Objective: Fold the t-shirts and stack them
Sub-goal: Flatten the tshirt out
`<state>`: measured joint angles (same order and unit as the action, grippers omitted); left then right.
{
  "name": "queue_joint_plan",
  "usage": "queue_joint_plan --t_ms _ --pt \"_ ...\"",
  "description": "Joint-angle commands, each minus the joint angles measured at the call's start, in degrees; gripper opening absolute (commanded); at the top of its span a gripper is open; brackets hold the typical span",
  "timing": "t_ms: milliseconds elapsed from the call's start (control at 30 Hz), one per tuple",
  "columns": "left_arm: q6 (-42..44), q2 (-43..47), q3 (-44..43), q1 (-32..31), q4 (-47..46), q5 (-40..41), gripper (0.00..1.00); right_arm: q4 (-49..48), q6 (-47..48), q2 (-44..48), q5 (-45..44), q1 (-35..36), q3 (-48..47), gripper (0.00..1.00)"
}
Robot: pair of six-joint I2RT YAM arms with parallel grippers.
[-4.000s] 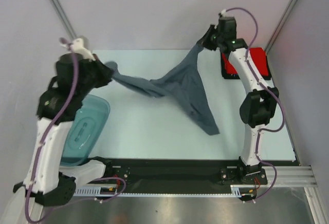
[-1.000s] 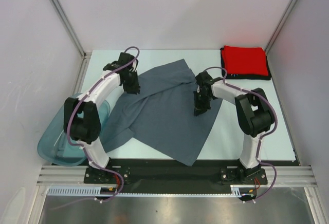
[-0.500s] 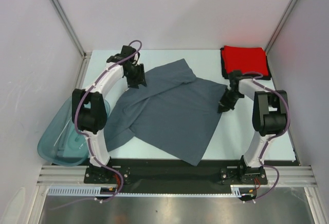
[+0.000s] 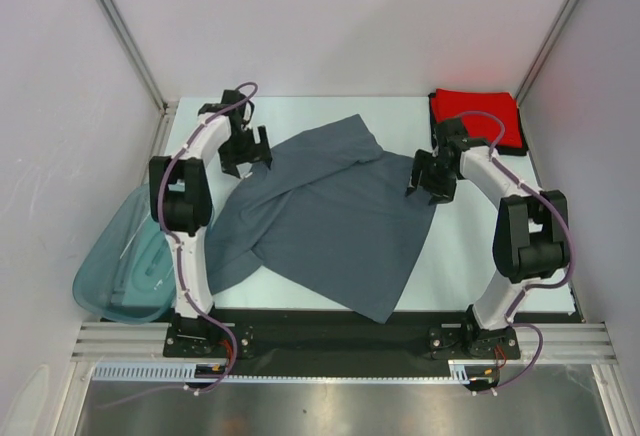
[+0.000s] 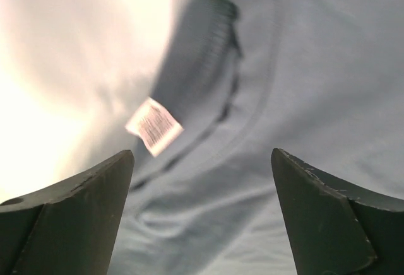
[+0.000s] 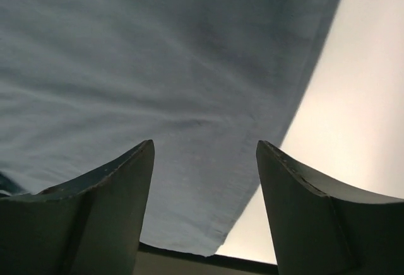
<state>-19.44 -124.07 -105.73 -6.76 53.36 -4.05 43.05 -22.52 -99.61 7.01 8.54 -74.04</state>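
Note:
The slate blue-grey t-shirt (image 4: 325, 216) lies spread and rumpled across the middle of the table. A red folded t-shirt (image 4: 482, 116) rests on a black one (image 4: 440, 136) at the back right. My left gripper (image 4: 247, 154) hovers open over the shirt's left back edge. In the left wrist view the collar and its white label (image 5: 154, 125) lie under the open left gripper (image 5: 202, 161). My right gripper (image 4: 432, 178) is open above the shirt's right corner. The right wrist view has the blue-grey cloth (image 6: 158, 67) under the open right gripper (image 6: 205, 155), nothing held.
A translucent teal tub (image 4: 135, 261) sits at the table's left front edge. Grey walls with metal posts (image 4: 125, 31) close in the back and sides. A black rail (image 4: 330, 331) carrying the arm bases runs along the front.
Both grippers have let go of the blue-grey shirt and opened. The left gripper moved down and slightly front right, the right one down and front right. The shirt now lies flat.

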Motion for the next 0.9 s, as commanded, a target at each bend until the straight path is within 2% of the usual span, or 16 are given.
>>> queue_joint_plan --t_ms 0,133,200,267,400,467,600,667,767,833,867 --pt "2.0 -4.1 -4.6 0.5 2.6 1.1 0.96 -1.1 1.4 -0.9 3.4 -1.2 -0.7 0.73" --pt "2.4 -7.4 -6.2 0.5 3.2 0.5 0.97 -1.8 3.1 -2.3 -1.1 -0.1 -1.7 0.77" --pt "2.2 -8.3 -6.2 0.5 3.2 0.0 0.95 -0.8 3.9 -4.4 -4.8 1.5 -3.0 0.99" --pt "2.0 -8.7 -6.2 0.5 3.1 -1.7 0.93 0.0 4.4 -5.7 -6.9 2.1 -4.1 1.00" --pt "1.7 -9.9 -5.9 0.4 2.9 -2.9 0.77 0.5 3.2 -8.2 -10.8 3.3 -3.8 0.99" --pt "1.7 -10.2 -5.6 0.5 2.6 -3.9 0.73 0.8 2.5 -9.1 -13.2 4.0 -3.7 1.00" --pt "1.4 -10.1 -5.4 0.5 2.0 -5.8 0.52 1.2 0.4 -11.1 -12.3 4.2 -3.3 1.00" --pt "1.2 -9.4 -4.9 0.5 1.5 -6.2 0.45 -0.1 -0.2 -10.9 -11.3 4.3 -2.3 1.00" --pt "1.1 -8.6 -4.5 0.5 0.8 -7.1 0.30 -0.9 -0.2 -11.7 -12.5 4.7 -1.4 0.93" --pt "0.7 -7.9 -4.4 0.5 0.2 -7.3 0.20 -1.3 -0.1 -12.1 -13.7 4.7 -1.2 0.67" --pt "0.6 -7.2 -4.3 0.5 -0.1 -7.2 0.13 -1.4 0.0 -12.6 -14.1 4.6 -1.4 0.48"
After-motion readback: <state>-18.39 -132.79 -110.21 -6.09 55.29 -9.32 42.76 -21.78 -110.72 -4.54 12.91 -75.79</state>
